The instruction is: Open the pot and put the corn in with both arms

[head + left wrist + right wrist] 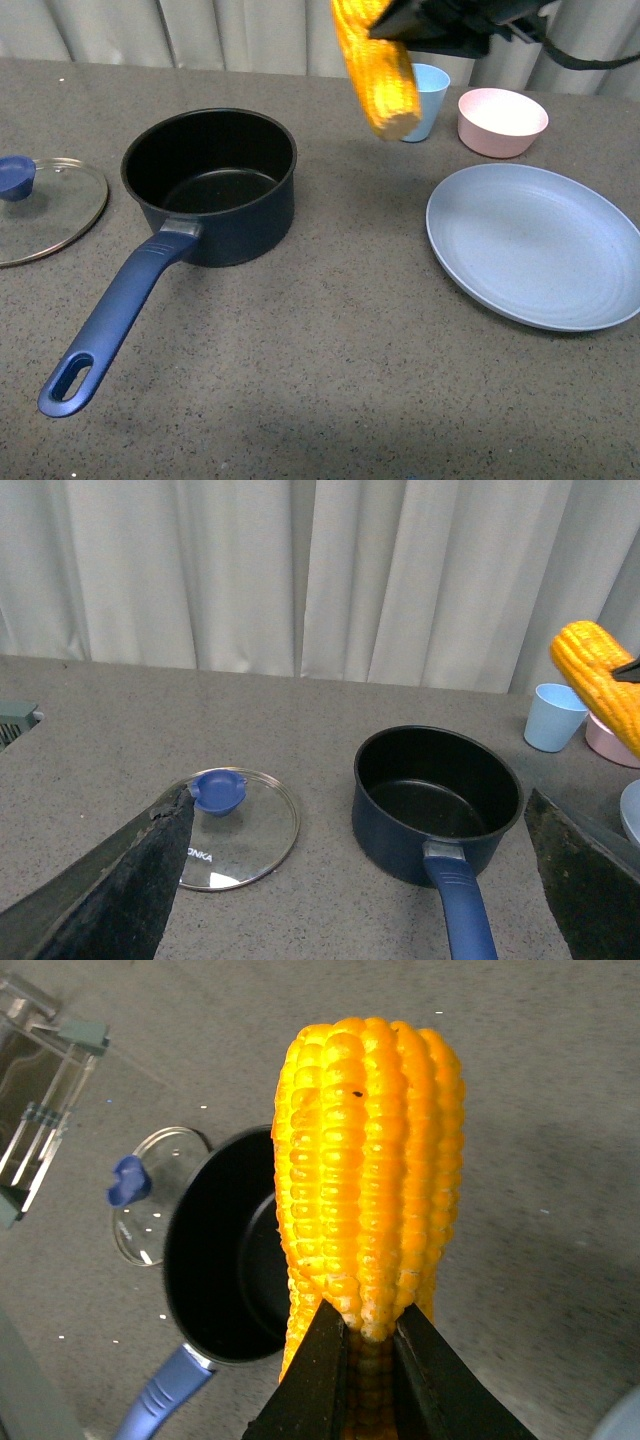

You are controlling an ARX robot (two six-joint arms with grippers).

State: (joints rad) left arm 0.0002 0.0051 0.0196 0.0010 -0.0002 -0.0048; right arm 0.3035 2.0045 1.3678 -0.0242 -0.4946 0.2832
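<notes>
The right tool point(368, 1360) clenches the corn point(378, 75) by one end, in the air to the right of the open pot point(235, 235). The lid point(55, 205) lies on the table point(330, 380). It is better to bring the cob over the pot's middle, lower it, and only then release. The left tool point(360, 810) stands spread and empty.

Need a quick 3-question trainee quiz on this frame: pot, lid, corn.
1. True or false: the glass lid sits on the pot.
2. What is the right end effector gripping? A. the corn B. the light blue cup C. the pink bowl
3. Short answer: what is inside the pot at this moment?

Key
1. False. The lid lies flat on the table beside the pot.
2. A. The corn is held in the air, above the table.
3. Nothing; the black inside is bare.
</notes>
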